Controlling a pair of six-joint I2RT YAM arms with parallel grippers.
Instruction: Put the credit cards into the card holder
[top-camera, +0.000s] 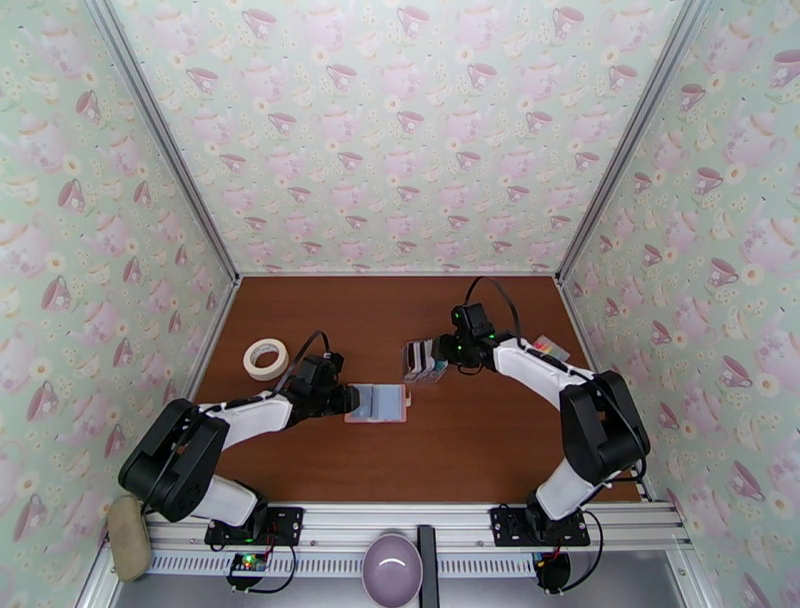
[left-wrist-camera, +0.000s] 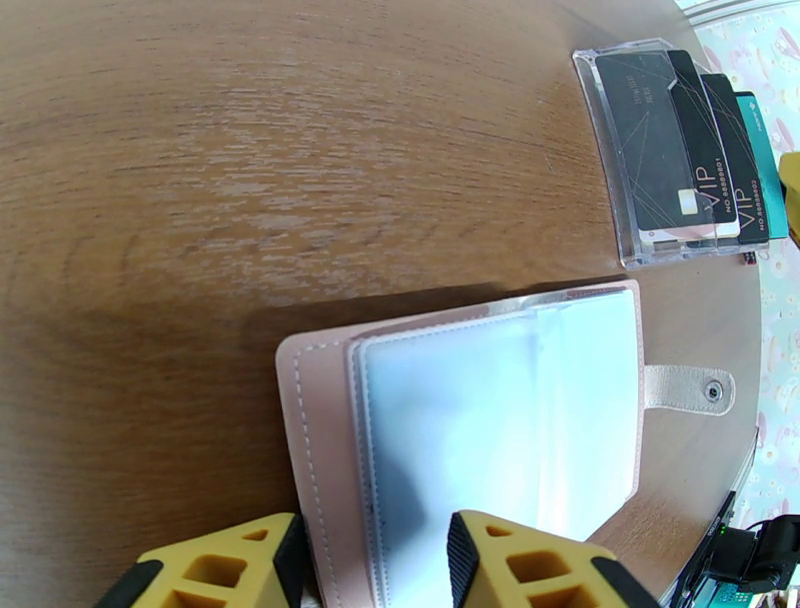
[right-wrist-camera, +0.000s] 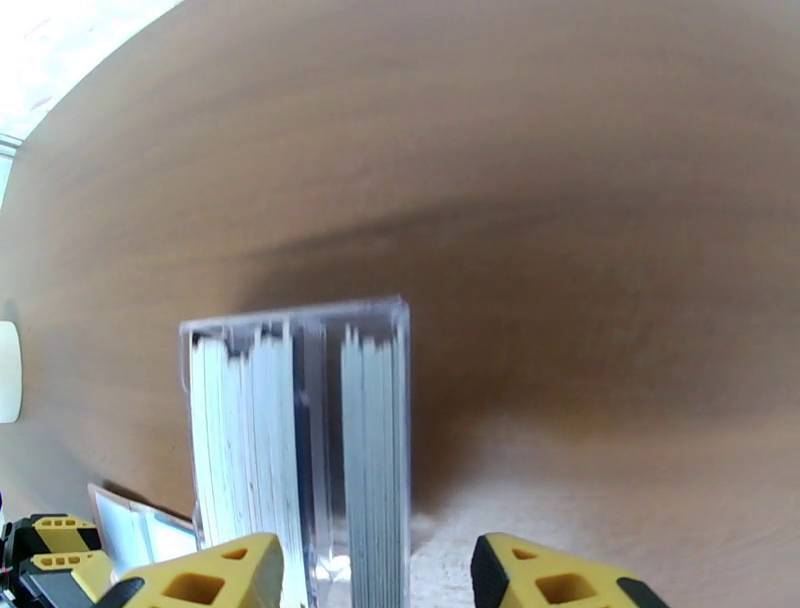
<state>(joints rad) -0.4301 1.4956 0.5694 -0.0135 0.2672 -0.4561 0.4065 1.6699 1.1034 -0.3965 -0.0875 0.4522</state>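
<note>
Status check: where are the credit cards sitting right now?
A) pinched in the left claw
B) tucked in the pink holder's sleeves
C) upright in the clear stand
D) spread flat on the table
C: the credit cards stand on edge inside the clear stand, and the card holder lies open with no card in its visible sleeve.

Card holder (left-wrist-camera: 500, 420) open – credit cards (left-wrist-camera: 660, 140) upright
</note>
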